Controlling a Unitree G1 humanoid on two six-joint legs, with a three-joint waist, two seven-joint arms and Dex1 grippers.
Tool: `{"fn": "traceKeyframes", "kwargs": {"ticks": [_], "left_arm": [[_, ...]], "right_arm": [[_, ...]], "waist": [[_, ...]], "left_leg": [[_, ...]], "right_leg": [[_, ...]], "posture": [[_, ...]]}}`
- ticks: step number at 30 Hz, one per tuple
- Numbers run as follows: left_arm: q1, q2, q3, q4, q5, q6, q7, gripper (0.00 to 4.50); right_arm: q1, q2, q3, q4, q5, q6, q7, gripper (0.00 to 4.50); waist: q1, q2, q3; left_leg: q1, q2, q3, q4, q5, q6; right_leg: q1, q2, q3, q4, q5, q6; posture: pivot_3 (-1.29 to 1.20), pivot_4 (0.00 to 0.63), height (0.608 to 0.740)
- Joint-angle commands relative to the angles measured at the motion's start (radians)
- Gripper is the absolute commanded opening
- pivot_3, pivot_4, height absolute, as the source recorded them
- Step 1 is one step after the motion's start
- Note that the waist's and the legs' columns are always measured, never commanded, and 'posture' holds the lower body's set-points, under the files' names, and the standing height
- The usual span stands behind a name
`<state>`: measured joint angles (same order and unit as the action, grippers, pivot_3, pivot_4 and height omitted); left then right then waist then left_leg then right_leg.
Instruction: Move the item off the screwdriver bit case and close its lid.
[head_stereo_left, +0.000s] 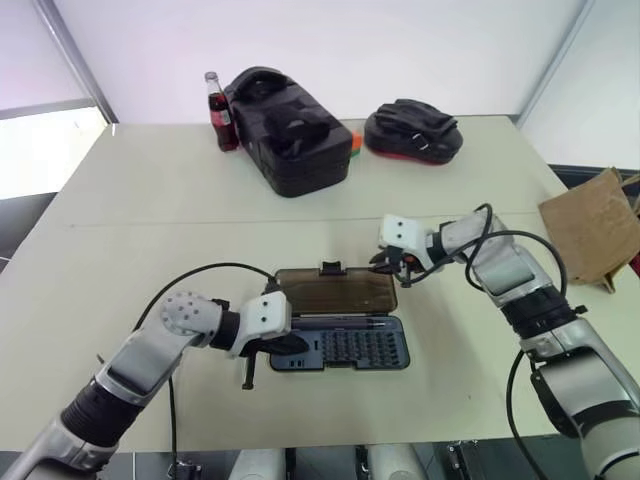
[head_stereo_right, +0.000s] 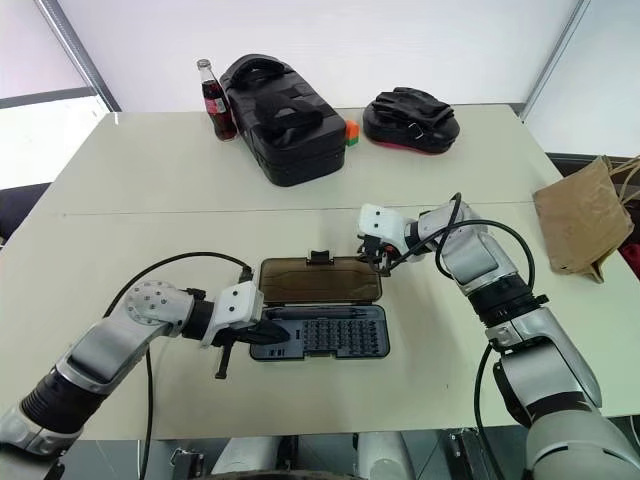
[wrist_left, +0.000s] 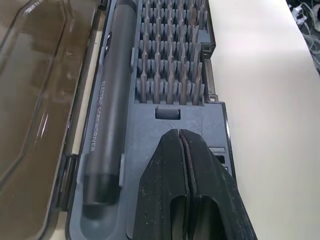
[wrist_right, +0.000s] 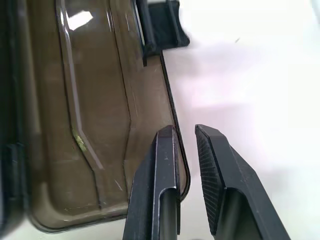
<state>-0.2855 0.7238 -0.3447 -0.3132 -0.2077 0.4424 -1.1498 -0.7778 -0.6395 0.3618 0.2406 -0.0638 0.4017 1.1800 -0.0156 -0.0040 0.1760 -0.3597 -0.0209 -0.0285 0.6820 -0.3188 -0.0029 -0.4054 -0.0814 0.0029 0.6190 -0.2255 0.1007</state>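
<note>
Jaws clenched on left gripper (wrist_left: 181, 137) atop case (head_stereo_left: 350, 349) — on right gripper (wrist_right: 186, 131) parted, seemingly straddling lid (wrist_right: 100, 100) edge.

The left gripper (head_stereo_left: 292, 346) covers the left end of the screwdriver bit case (head_stereo_left: 350, 347), and in its wrist view the pressed-together fingers (wrist_left: 160, 200) hide the case's near corner. The lid (wrist_right: 90, 125) runs off the right wrist view's edge, with the tray (wrist_right: 7, 165) beside it a dark blur. From the head views the single bits (head_stereo_right: 335, 338) are too small to tell apart.
</note>
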Motion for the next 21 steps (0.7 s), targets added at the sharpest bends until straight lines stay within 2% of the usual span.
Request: {"fn": "traceKeyframes", "kwargs": {"ticks": [1, 9, 21], "left_arm": [[0.004, 0.004, -0.022, 0.04, 0.028, 0.009, 0.009, 0.0], [0.007, 0.011, -0.013, 0.038, 0.028, 0.01, 0.013, 0.0], [0.007, 0.004, -0.013, 0.023, 0.023, 0.018, 0.021, 0.0]], "right_arm": [[0.009, 0.007, -0.04, -0.038, 0.035, 0.044, -0.003, 0.61], [0.033, 0.022, -0.02, 0.032, 0.044, 0.052, 0.018, 0.61], [-0.068, 0.06, 0.059, 0.268, -0.057, -0.081, 0.02, 0.61]], "waist": [[0.0, 0.0, 0.0], [0.0, 0.0, 0.0], [-0.005, 0.0, 0.0]], "left_leg": [[0.0, 0.0, 0.0, 0.0, 0.0, 0.0], [0.0, 0.0, 0.0, 0.0, 0.0, 0.0], [0.001, 0.0, 0.0, -0.001, 0.0, 0.0]], "right_leg": [[0.0, 0.0, 0.0, 0.0, 0.0, 0.0], [0.0, 0.0, 0.0, -0.001, 0.0, 0.0], [0.001, 0.0, 0.0, -0.002, 0.0, 0.0]], "posture": [[0.0, 0.15, 0.74], [0.0, 0.15, 0.74], [0.0, 0.15, 0.74]]}}
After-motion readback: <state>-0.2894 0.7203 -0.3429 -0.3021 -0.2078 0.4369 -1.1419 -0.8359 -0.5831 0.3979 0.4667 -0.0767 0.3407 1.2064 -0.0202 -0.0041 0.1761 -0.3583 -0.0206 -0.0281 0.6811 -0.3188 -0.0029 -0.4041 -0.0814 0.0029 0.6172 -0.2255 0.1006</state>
